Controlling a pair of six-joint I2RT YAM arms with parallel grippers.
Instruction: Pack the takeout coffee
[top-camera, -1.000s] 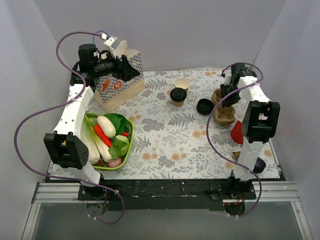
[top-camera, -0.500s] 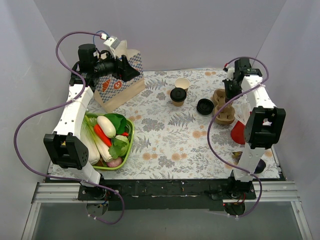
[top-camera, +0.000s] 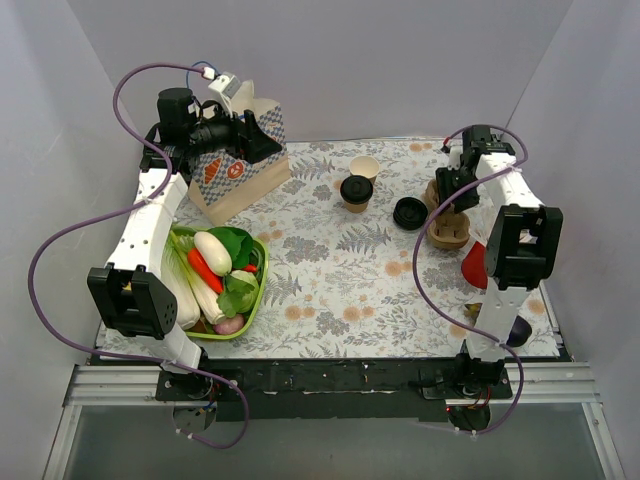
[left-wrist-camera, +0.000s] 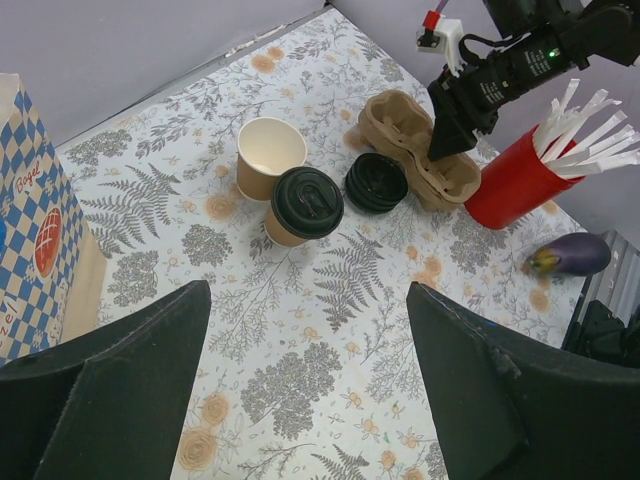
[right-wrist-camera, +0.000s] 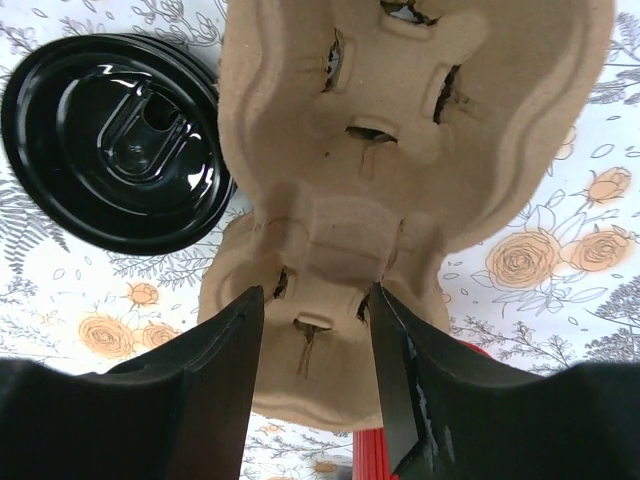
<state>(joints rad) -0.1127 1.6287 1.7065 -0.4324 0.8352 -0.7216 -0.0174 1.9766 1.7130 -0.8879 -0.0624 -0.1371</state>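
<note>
While the right gripper (right-wrist-camera: 312, 300) is held, fingers apart, astride the brown two-hole cardboard carrier (right-wrist-camera: 420, 150), grasping it is judged the step in hand; closing is needed next. The black-lidded tan paper cup (top-camera: 356, 191) stands untouched at upper centre; the left gripper (left-wrist-camera: 308, 290) is spread, empty.

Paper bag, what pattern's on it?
Blue-and-white checks on the paper bag; left wrist view shows it best.

Red cup (right-wrist-camera: 368, 468) beside the cardboard carrier (right-wrist-camera: 400, 150).
</note>
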